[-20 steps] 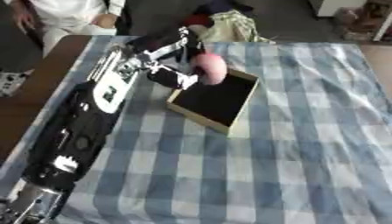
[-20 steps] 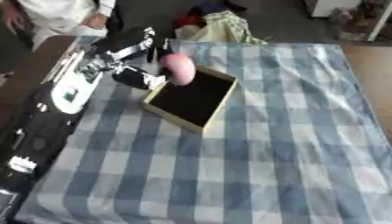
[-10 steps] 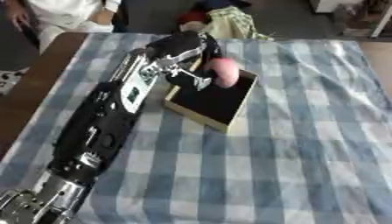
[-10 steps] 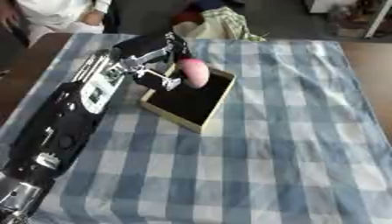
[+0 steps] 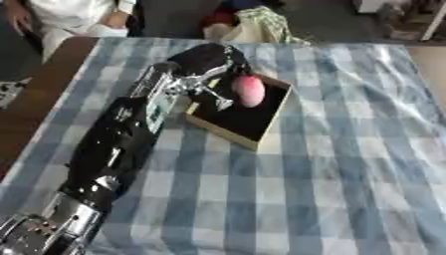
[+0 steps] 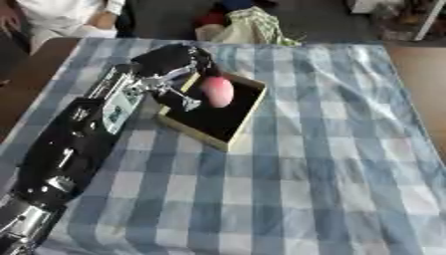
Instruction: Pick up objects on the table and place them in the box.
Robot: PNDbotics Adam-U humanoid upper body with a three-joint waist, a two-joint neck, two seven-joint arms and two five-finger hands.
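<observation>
Pink egg-shaped object (image 5: 249,90) sits over the dark interior of the shallow tan-walled open box (image 5: 261,130), at its far side, being let go by the left hand (image 5: 209,74), fingers opening. Box lies left of centre on the blue-and-white checked tablecloth (image 5: 348,164). Left arm (image 5: 118,144) runs in from the near-left corner. Pile of cloth (image 6: 248,27) beyond the table's far edge.

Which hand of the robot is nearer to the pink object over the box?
The left. The left hand is right at the pink object, releasing it into the box. The right hand does not show in either view.
</observation>
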